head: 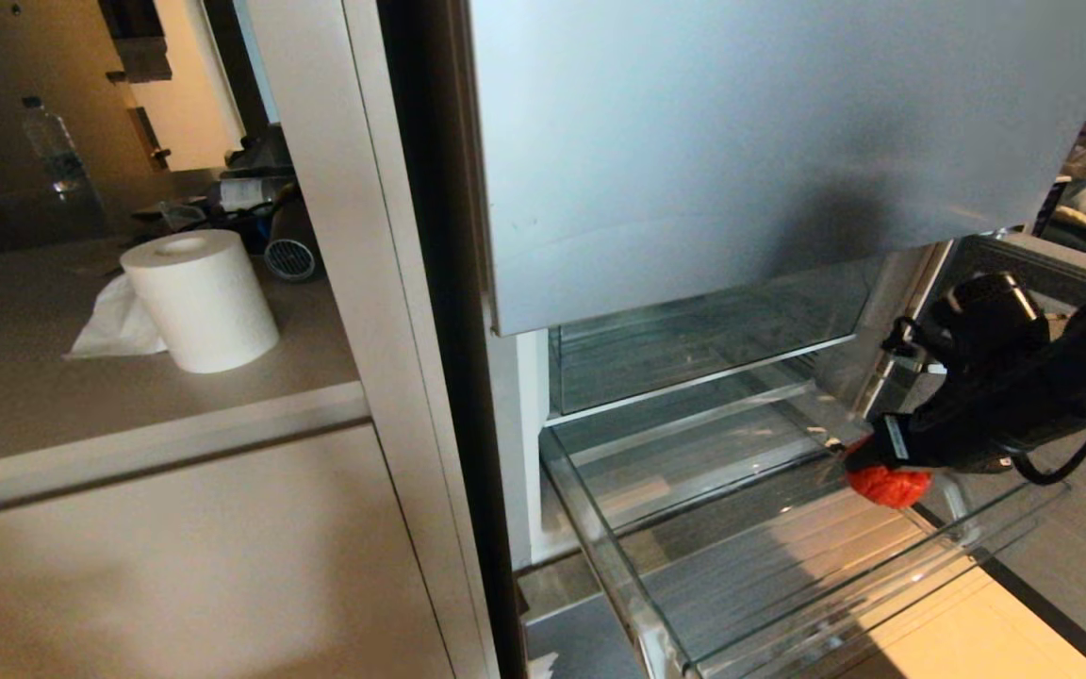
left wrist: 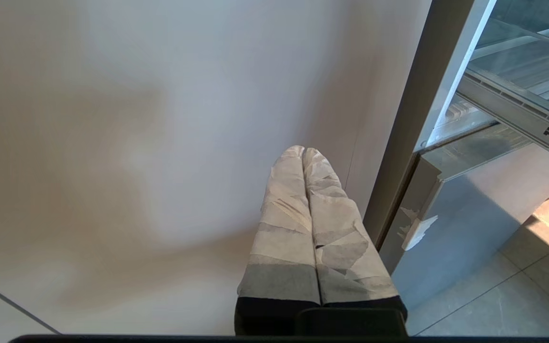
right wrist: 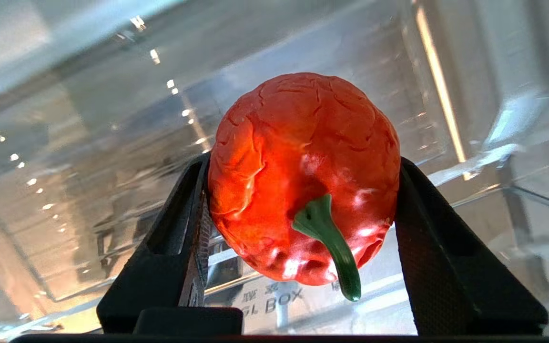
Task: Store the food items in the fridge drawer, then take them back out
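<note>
So, starting over on your left: there's a water bottle (head: pixel 55 147) standing at the far edge of the tabletop (head: pixel 24 396), well back from everything else. Nearer the tabletop's front edge you've got a white paper roll (head: pixel 201 300) standing upright, with a loose sheet trailing off its left side.

Your left end effector (left wrist: pixel 303 153) is parked down beside the pale cabinet panel (left wrist: pixel 112 143), off to the left of the fridge. Its taped fingers (left wrist: pixel 281 228) are pressed together with no gap, nothing between them.

Moving right, the silver-blue fridge panel (head: pixel 741 141) hangs over the open compartment. Below it the fridge drawer (head: pixel 656 622) is pulled out toward you, clear plastic with a ribbed bottom and a thick front lip. Behind and above it sits another clear shelf (head: pixel 694 349).

Then on the right, your right end effector (head: pixel 868 462) reaches in over the drawer's right side, clamped on the red pepper (right wrist: pixel 303 176). The wrist view makes it obvious: a black finger (right wrist: pixel 179 238) touches each side of the pepper, green stem pointing back at the camera. The pepper (head: pixel 887 484) is up above the drawer's floor near its right wall, not resting on the ribs as far as you can see. Some faint "BOX" lettering (right wrist: pixel 274 301) shows through the clear plastic under it.
</note>
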`<state>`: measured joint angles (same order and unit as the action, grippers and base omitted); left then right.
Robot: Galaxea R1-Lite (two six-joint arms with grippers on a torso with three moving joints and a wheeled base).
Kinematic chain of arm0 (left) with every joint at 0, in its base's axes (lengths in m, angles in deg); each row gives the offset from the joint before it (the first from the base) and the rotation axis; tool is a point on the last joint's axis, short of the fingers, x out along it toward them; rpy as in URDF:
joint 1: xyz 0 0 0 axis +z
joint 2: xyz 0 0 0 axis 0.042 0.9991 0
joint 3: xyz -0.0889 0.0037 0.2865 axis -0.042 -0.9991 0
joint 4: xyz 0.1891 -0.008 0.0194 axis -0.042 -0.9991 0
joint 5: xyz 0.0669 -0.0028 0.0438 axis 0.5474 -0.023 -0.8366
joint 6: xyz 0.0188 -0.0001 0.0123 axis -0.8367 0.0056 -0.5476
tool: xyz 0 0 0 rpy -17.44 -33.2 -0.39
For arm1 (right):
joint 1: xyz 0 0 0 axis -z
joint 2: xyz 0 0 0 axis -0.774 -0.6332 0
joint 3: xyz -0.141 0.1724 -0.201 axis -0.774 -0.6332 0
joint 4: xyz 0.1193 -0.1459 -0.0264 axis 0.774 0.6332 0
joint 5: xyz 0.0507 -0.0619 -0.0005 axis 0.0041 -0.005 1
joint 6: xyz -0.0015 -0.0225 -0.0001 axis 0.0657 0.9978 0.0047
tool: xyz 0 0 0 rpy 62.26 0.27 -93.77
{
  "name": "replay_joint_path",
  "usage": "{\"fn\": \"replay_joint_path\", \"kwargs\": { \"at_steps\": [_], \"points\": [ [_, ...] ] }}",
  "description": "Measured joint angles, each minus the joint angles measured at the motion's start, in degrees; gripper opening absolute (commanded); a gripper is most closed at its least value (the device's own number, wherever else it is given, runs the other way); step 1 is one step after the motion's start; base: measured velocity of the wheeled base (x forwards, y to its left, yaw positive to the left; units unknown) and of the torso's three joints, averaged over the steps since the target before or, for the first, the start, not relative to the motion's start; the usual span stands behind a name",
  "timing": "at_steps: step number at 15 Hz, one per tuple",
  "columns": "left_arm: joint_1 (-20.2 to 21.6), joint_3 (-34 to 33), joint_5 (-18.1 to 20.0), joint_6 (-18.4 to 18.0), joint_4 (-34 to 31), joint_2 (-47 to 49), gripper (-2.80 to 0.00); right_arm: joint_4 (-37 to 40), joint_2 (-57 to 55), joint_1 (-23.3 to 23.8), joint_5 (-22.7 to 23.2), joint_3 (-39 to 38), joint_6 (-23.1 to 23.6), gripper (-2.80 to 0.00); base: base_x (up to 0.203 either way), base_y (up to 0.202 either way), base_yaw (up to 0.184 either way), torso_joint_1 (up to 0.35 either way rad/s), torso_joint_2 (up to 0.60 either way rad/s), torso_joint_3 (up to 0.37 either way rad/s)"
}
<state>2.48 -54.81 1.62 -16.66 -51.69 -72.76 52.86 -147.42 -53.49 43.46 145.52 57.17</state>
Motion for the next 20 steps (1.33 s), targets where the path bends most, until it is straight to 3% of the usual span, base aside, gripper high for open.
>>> {"fn": "replay_joint_path", "kwargs": {
  "at_steps": [6, 12, 16, 20],
  "points": [
    [0.0, 0.0, 0.0, 0.0, 0.0, 0.0, -2.8, -1.14, 16.03, -0.02, -0.11, -7.95, 0.41, -2.8, 0.0, 0.0, 0.0, 0.0, 0.0, 0.0],
    [0.0, 0.0, 0.0, -0.02, 0.0, 0.0, -2.8, -1.23, 46.14, -0.21, -0.36, -21.49, 0.91, -2.8, 0.0, 0.0, 0.0, 0.0, 0.0, 0.0],
    [-0.02, 0.0, 0.0, 0.0, 0.0, 0.0, -2.8, -6.42, 70.37, -1.42, -1.61, -37.24, 1.1, -2.8, 0.0, 0.0, 0.0, 0.0, 0.0, 0.0],
    [0.0, 0.0, 0.0, 0.02, 0.0, 0.0, -2.8, -19.97, 84.76, -1.96, -3.69, -57.59, 2.95, -2.8, 0.0, 0.0, 0.0, 0.0, 0.0, 0.0]
  ]
}}
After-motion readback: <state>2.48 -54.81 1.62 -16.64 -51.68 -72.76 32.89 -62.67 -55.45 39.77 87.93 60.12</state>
